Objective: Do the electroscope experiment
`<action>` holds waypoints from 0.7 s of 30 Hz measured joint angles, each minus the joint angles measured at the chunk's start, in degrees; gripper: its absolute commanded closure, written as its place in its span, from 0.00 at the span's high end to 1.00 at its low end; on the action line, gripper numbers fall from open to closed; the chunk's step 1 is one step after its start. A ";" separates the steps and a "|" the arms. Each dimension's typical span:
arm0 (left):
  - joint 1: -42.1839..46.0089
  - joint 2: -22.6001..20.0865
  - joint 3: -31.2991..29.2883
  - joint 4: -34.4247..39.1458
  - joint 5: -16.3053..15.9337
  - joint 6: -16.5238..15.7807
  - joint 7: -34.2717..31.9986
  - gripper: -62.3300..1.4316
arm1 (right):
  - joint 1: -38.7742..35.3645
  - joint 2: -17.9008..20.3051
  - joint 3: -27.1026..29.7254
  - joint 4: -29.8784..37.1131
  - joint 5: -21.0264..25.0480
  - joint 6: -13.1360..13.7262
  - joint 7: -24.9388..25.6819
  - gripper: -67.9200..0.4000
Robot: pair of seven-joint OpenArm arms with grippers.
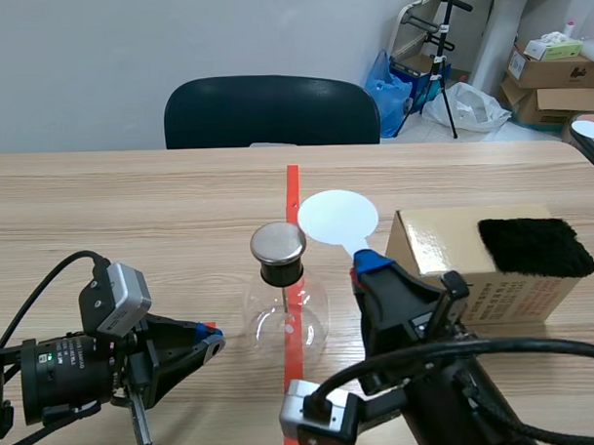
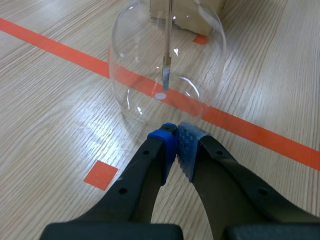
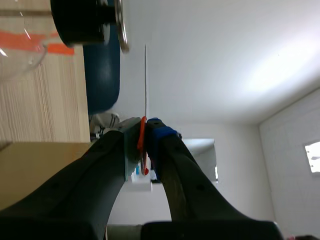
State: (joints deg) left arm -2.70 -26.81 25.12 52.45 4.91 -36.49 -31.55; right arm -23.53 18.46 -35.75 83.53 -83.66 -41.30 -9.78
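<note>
The electroscope, a clear glass flask (image 1: pixel 286 321) with a black stopper and a round metal cap (image 1: pixel 277 242), stands on the orange tape line at the table's middle. My left gripper (image 1: pixel 211 341) lies low to the left of it, shut on nothing. In the left wrist view its gripper (image 2: pixel 176 137) sits just short of the flask (image 2: pixel 167 65), whose inner rod and foil show. My right gripper (image 1: pixel 369 266) is shut on the handle of a white round paddle (image 1: pixel 338 217), held up beside the cap. The right wrist view shows the paddle (image 3: pixel 145 80) edge-on near the metal cap (image 3: pixel 121 30).
A cardboard box (image 1: pixel 445 261) with a black furry cloth (image 1: pixel 534 245) on top stands right of the flask, close behind my right arm. A dark chair (image 1: pixel 271 111) stands behind the table's far edge. Boxes and bags lie on the floor at the back right.
</note>
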 measured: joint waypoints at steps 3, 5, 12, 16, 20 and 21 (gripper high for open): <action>0.00 0.00 0.00 0.00 0.00 0.00 0.00 0.05 | 0.00 -0.02 0.00 0.00 0.00 0.00 -4.66 0.02; 0.00 0.00 0.00 0.00 0.00 0.00 0.00 0.05 | 0.00 -0.02 0.02 0.00 0.00 0.00 -7.80 0.02; 0.00 0.00 0.00 0.00 0.00 0.00 0.00 0.05 | 0.00 -0.02 0.02 0.00 0.00 0.00 -16.09 0.02; 0.00 0.00 0.00 0.00 0.00 0.00 0.00 0.05 | 0.00 -0.02 0.02 0.00 0.00 0.00 -18.64 0.02; 0.00 0.00 0.00 0.00 0.00 0.00 0.00 0.05 | 0.00 -0.02 0.02 0.00 0.00 0.00 -19.71 0.02; 0.00 0.00 0.00 0.00 0.00 0.00 0.00 0.05 | 0.00 -0.02 0.02 0.00 0.00 0.00 -19.93 0.02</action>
State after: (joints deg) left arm -2.70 -26.81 25.12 52.45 4.91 -36.49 -31.55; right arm -23.53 18.44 -35.73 83.53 -83.66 -41.30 -29.71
